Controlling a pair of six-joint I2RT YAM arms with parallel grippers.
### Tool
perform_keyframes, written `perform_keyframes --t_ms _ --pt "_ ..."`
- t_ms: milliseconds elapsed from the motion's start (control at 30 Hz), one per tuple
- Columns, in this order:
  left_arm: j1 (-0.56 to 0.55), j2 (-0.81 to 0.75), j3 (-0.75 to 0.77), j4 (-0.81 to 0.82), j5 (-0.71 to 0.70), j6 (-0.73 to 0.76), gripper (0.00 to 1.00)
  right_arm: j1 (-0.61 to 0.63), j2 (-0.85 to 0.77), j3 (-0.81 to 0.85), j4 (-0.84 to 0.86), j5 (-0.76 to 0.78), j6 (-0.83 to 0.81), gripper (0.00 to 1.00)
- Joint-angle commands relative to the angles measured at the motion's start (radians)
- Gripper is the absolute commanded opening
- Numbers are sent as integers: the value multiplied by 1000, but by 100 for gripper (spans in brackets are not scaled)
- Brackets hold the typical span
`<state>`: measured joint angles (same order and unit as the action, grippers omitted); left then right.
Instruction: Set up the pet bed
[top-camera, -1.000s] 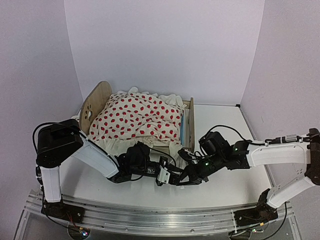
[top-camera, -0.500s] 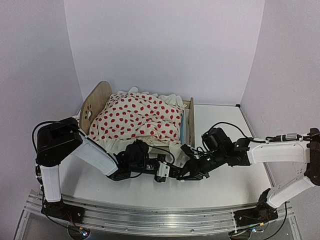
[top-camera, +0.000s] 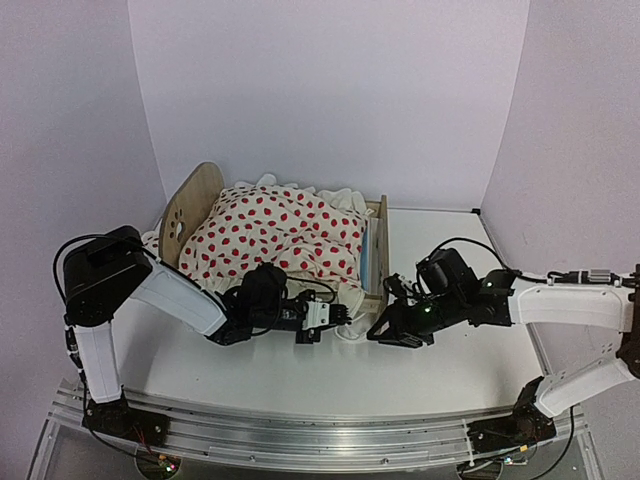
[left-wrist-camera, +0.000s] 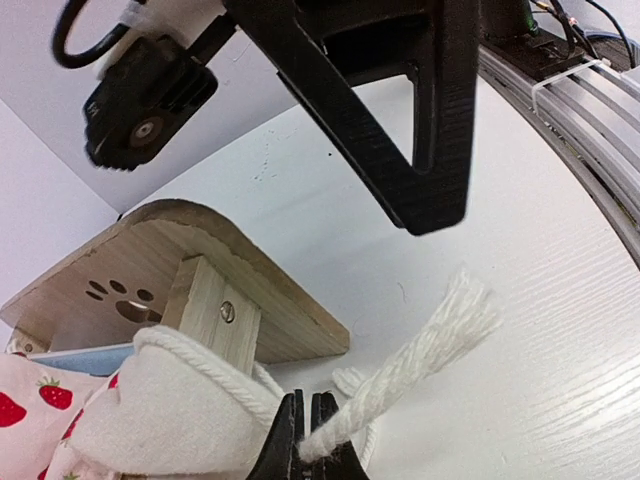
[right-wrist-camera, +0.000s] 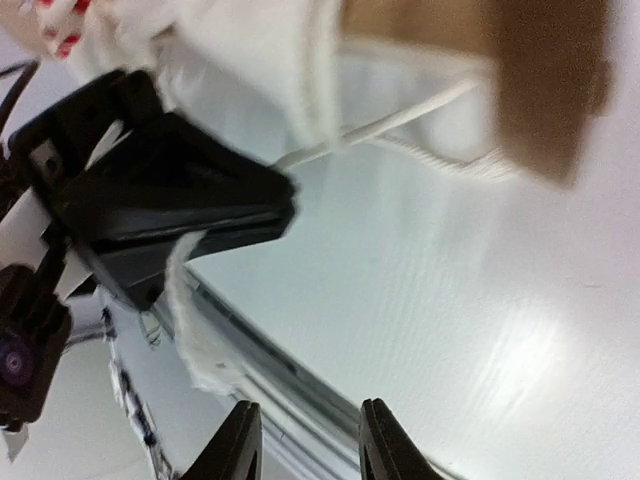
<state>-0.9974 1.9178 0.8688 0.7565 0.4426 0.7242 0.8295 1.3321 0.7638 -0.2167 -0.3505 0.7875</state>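
Observation:
The pet bed stands at the back left, its rounded headboard (top-camera: 195, 200) on the left and its low footboard (top-camera: 380, 250) on the right, where a sliver of blue mattress (top-camera: 370, 255) shows. A red-dotted blanket (top-camera: 275, 235) lies heaped over it. My left gripper (top-camera: 338, 317) sits just in front of the footboard (left-wrist-camera: 170, 275), shut (left-wrist-camera: 308, 445) on the frayed white cord (left-wrist-camera: 440, 335) that hangs from the blanket's corner. My right gripper (top-camera: 378, 330) is a little to its right, open (right-wrist-camera: 305, 445) with nothing between its fingers.
The blanket's plain white corner (left-wrist-camera: 160, 410) bulges beside the footboard post. Purple walls close in the white table (top-camera: 450, 370) at the back and on both sides. A metal rail (top-camera: 300, 435) runs along the near edge.
The two grippers met in front of the bed. The left one shut on the cord end and moved up toward the footboard. The right one opened and drew away to the right.

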Motion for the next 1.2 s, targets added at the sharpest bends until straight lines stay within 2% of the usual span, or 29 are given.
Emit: perform_keyframes --t_ms 0,133,267,333,400,567,700,900,1000,1167 --pt "26 -71 14 -48 25 -14 0 8 -18 -25 -109 404 165 31" --pt "49 -74 8 -64 51 27 0 132 50 1 -87 643 288 30" --pt "69 -69 19 -85 86 55 0 221 133 37 -36 760 388 31" --pt "70 -69 18 -90 104 69 0 231 173 35 94 741 286 39" --pt "72 -68 19 -97 114 69 0 232 202 39 176 703 62 45" --pt "84 -68 11 -88 120 70 0 231 162 -98 367 740 -385 52" --pt "87 -68 11 -88 133 71 0 231 182 -175 516 600 -676 55" --pt "94 -69 9 -99 127 78 0 231 199 -271 780 539 -938 58" --pt "98 -70 6 -107 130 81 0 231 275 -217 760 498 -1011 59" --pt "100 -73 6 -105 133 85 0 206 359 -165 755 572 -1035 58"
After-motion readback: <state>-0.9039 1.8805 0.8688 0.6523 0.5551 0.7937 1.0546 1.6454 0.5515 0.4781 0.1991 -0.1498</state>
